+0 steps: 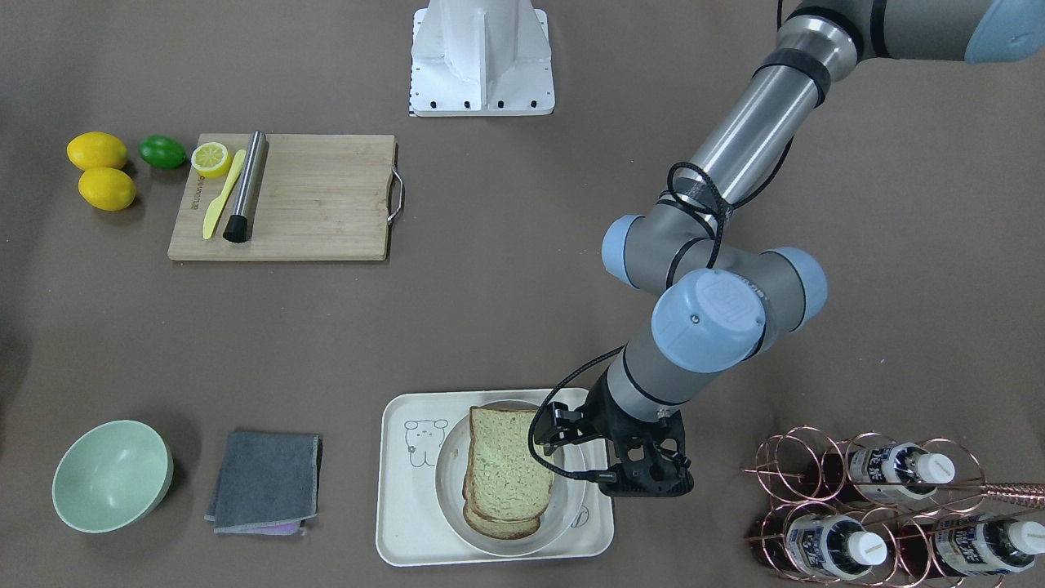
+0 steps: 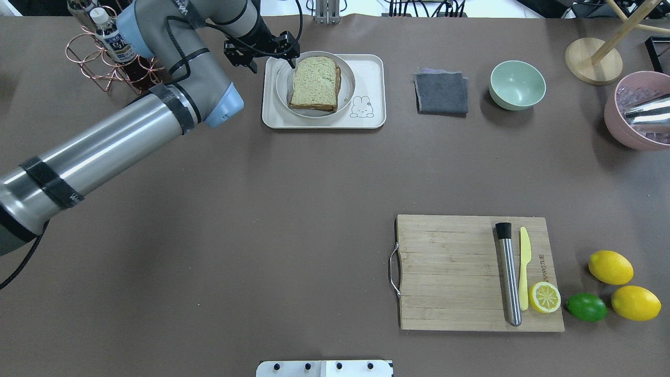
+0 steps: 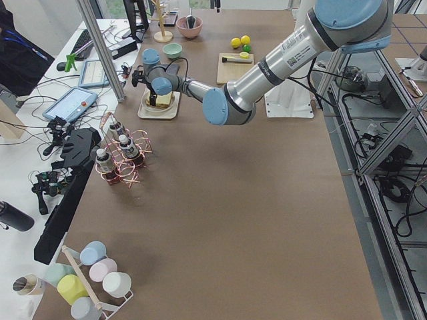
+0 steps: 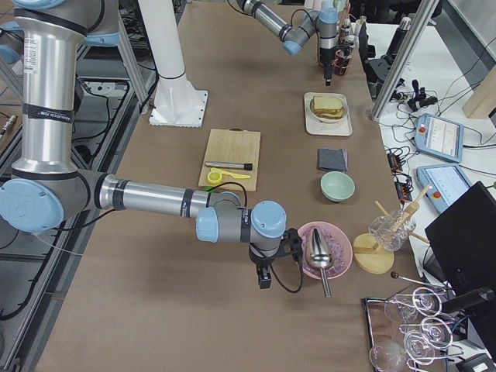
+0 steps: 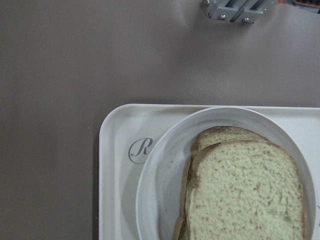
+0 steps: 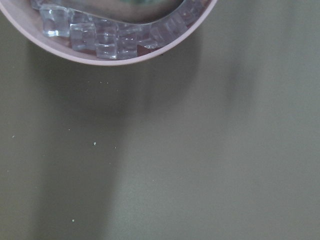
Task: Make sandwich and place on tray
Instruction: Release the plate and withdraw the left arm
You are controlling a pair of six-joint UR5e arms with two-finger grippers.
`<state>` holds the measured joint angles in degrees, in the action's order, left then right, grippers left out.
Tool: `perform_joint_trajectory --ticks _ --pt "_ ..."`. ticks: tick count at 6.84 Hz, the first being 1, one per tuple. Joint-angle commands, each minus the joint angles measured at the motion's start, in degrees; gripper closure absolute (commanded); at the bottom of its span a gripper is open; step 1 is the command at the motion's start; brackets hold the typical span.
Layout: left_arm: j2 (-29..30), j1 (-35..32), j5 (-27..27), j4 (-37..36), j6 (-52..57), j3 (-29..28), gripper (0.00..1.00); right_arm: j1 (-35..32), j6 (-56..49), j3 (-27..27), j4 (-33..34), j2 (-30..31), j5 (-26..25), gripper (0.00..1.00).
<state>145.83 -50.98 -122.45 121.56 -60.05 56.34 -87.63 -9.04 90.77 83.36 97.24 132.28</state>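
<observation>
The sandwich [image 1: 508, 469] lies on the round plate [image 1: 449, 475] upon the tray [image 1: 404, 523], so we judge placement complete, and the left gripper [image 1: 551, 433], open or closed we cannot tell, at the plate's left rim, need only lift clear.

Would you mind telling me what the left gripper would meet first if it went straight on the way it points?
Pointing down, the left gripper would probably meet the rim of the round plate on the tray, beside the sandwich; depth is unclear, so a finger might catch the bread's edge instead.
</observation>
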Motion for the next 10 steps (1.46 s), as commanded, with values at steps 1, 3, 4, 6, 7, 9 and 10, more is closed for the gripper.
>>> perform_joint_trajectory --ticks 1,3,4,6,7,9,10 --pt "-13.7 0.0 -1.9 -15.8 -0.1 28.1 0.01 0.0 0.2 -1.1 0.0 0.0 0.0 0.00" --pt "-27.6 -1.1 -2.5 -24.1 2.8 47.6 0.01 0.0 0.3 -1.0 -0.1 -0.4 -0.6 0.00" --pt "-34.8 -4.0 -2.6 -24.3 8.0 52.2 0.01 0.0 0.3 -0.3 0.0 -0.6 -2.4 0.00" --pt "-47.1 -12.3 -2.7 -24.3 26.4 54.7 0.01 0.0 0.7 -0.2 0.0 -1.4 -2.7 0.00" --pt "-51.7 -17.4 -2.6 -24.3 36.1 54.2 0.01 0.0 0.7 -0.2 0.0 -1.4 -2.8 0.00" --pt "-59.6 -26.2 -2.8 -23.7 48.7 48.6 0.01 0.0 0.7 -0.3 0.0 -0.9 -2.7 0.00" --pt "-61.6 -31.1 -4.0 -24.1 54.1 44.5 0.01 0.0 0.6 -0.3 0.0 -0.7 -2.7 0.00"
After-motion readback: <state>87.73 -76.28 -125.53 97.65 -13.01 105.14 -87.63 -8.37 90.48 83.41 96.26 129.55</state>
